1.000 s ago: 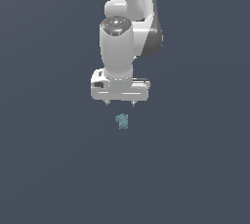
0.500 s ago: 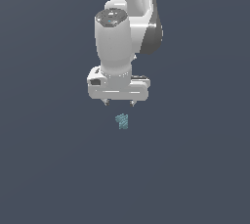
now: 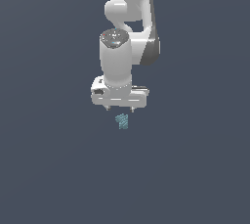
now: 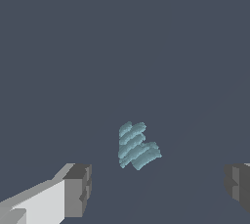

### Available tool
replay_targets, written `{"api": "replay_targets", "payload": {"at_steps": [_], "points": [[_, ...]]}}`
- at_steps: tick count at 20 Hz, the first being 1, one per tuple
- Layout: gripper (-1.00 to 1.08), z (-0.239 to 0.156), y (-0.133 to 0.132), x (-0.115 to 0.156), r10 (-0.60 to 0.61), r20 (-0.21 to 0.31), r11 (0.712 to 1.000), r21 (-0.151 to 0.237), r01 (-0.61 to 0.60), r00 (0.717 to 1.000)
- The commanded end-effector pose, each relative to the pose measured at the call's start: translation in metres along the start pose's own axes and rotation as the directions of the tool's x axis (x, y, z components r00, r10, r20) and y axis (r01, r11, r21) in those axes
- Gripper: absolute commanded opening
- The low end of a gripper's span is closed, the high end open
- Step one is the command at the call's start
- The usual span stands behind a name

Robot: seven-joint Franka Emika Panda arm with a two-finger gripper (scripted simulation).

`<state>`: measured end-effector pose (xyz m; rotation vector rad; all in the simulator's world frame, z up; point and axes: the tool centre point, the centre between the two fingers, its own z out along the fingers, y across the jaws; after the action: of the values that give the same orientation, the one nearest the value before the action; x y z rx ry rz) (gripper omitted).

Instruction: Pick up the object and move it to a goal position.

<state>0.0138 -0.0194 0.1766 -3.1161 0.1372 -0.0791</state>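
The job has hardly begun: the object is not picked up yet and no goal spot shows. The gripper hangs just above it with its fingers spread wide, holding nothing. The tiny teal block looks ridged and stripy, lying on the dark floor.

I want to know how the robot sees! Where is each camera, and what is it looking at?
Exterior view: off the arm, facing the white arm and its gripper open above the teal object.
Wrist view: on the wrist, looking past two grey fingertips at the object lying between them and ahead.
Both show the same ridged object and the gripper's fingers.
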Motion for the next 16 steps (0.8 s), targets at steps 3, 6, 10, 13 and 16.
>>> {"api": "replay_targets", "payload": {"at_steps": [3, 6, 10, 13, 16], "points": [[1.0, 0.043, 0.0, -0.01, 0.005, 0.025, 1.0, -0.012, -0.005, 1.0], [1.0, 0.064, 0.001, -0.016, 0.007, 0.038, 1.0, -0.018, -0.007, 0.999], [1.0, 0.081, 0.001, -0.022, 0.009, 0.047, 1.0, -0.023, -0.008, 0.999], [1.0, 0.085, 0.001, -0.023, 0.009, 0.049, 1.0, -0.024, -0.008, 0.999], [1.0, 0.085, 0.001, -0.023, 0.009, 0.05, 1.0, -0.024, -0.008, 0.999]]}}
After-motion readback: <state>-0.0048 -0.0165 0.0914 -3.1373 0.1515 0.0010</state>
